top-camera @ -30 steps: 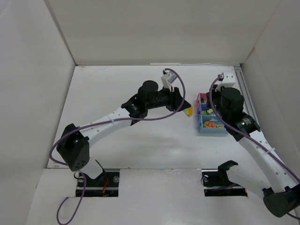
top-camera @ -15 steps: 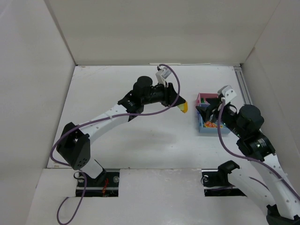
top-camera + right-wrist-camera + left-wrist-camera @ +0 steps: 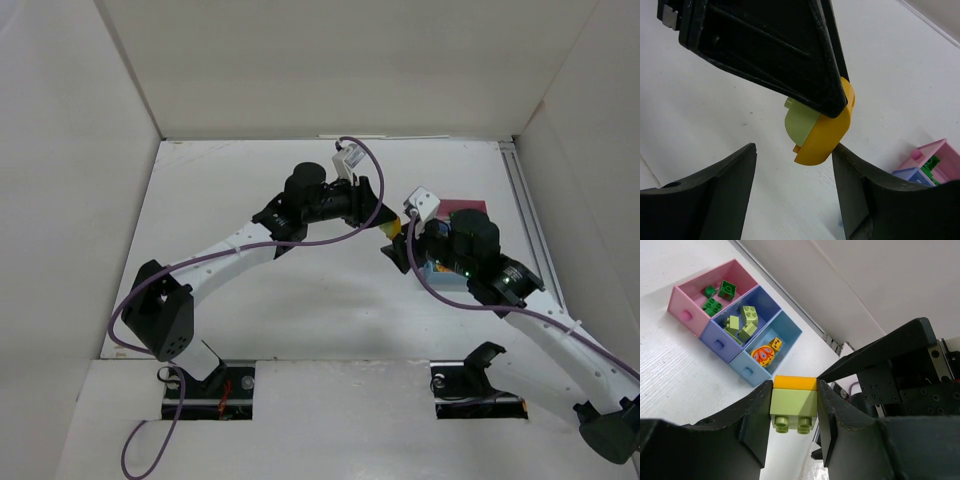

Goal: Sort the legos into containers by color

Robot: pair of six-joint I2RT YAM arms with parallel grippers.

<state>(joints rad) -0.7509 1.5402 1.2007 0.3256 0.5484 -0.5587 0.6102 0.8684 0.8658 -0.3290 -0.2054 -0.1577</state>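
My left gripper [image 3: 794,412] is shut on a clump of two legos [image 3: 794,401], a pale yellow-green brick joined to an orange-yellow one, held above the table left of the containers. In the top view that left gripper [image 3: 385,222] meets my right gripper [image 3: 398,250] at the clump [image 3: 394,231]. My right gripper [image 3: 794,148] is open, its fingers either side of and just below the clump [image 3: 822,132]; the right finger is close to the orange part. The pink tray [image 3: 687,315] holds dark green legos [image 3: 720,292], the dark blue tray [image 3: 720,345] pale green ones [image 3: 742,322], the light blue tray [image 3: 747,372] orange ones [image 3: 765,352].
White walls close in the table on three sides. The row of trays [image 3: 465,206] sits at the right, partly hidden under my right arm. A rail [image 3: 522,200] runs along the right edge.
My right arm has swung left from over the trays to the clump, and its jaws have opened. My left gripper shifted slightly sideways earlier and has since held still.
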